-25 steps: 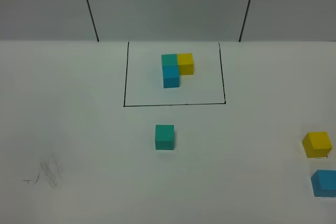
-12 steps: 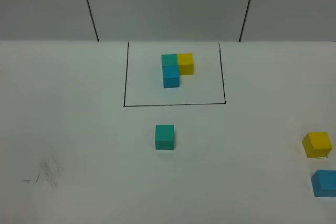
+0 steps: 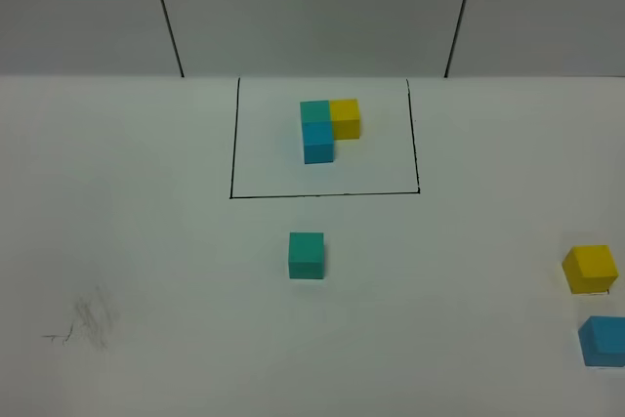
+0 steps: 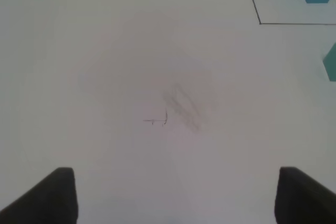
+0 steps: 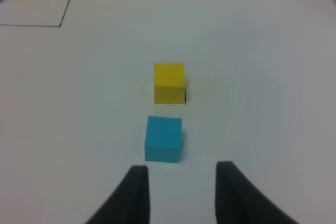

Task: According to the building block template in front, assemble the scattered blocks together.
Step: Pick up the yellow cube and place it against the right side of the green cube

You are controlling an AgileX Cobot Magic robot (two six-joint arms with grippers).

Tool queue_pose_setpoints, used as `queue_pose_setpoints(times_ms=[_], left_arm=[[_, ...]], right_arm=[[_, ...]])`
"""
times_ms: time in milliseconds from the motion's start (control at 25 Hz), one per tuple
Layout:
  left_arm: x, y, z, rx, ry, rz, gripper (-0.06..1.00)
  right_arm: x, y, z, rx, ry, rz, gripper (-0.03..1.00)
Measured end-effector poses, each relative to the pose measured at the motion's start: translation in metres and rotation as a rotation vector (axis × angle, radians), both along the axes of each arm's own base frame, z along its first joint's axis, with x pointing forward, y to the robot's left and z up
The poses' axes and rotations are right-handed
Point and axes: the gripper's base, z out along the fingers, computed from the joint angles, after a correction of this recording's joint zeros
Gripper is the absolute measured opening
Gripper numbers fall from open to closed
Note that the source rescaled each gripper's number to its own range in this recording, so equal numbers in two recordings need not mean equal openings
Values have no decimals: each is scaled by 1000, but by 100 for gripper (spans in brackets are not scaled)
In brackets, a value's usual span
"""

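The narrow right hand (image 5: 178, 192), empty just near of the sky-blue cube (image 5: 163, 138), may shove it into the yellow cube (image 5: 169, 83) unless it widens, while the left hand (image 4: 173, 198) stands wide over bare desk (image 4: 131, 51)

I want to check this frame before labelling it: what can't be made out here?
- Loose sky-blue cube: cut by the exterior high view's right edge.
- Template: wrist views crop it to a corner.
- Both arms: outside the exterior high view.
- Smudge beside a faint pen mark: too blurred to read.
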Motion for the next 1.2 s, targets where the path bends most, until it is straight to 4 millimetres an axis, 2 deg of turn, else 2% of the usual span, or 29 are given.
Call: queue_pose_setpoints(times_ms=[160, 240, 320, 520, 600, 720, 1000, 1200], left_arm=[[0, 0, 0, 0, 0, 0, 65], [0, 0, 0, 0, -1, 0, 65], [0, 0, 0, 0, -1, 0, 65], [0, 0, 0, 0, -1, 0, 65], [0, 0, 0, 0, -1, 0, 65], [0, 0, 0, 0, -1, 0, 65], [0, 0, 0, 0, -1, 0, 65], [0, 0, 0, 0, -1, 0, 65]], right_arm=[[1, 0, 0, 55, 2, -28, 3], [8, 0, 2, 62, 39, -31, 13], [22, 0, 5, 66, 97, -26, 27], [74, -1, 18, 43, 266, -9, 82], [99, -1, 23, 43, 304, -10, 93], [145, -3, 28, 44, 361, -12, 99], [241, -5, 29, 25, 559, 11, 100], [289, -6, 19, 17, 670, 27, 100]])
